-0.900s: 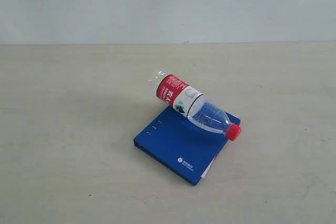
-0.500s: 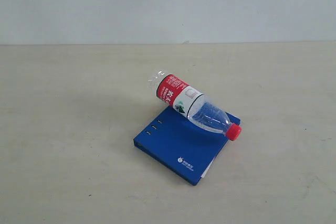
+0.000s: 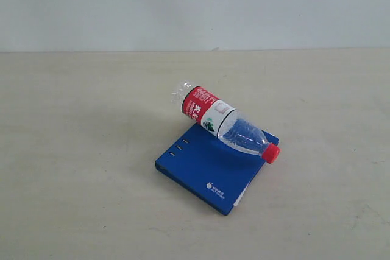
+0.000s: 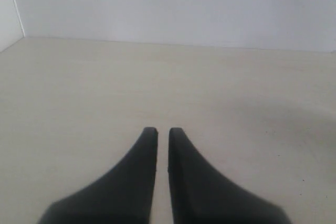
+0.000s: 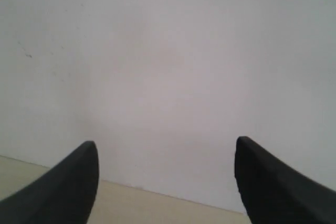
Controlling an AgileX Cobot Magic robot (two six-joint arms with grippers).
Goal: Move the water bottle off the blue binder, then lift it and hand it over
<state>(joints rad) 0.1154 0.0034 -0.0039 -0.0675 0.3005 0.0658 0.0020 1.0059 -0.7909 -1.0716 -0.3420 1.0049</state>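
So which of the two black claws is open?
The right gripper: its jaws stand wide apart with nothing between them. On the left gripper they almost touch.

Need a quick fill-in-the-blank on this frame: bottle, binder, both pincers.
1. The water bottle lies on its ____ across the binder.
2. Its cap is coloured ____.
3. The left pincer is ____.
4. The right pincer is ____ and holds nothing.
Missing words: side; red; shut; open.
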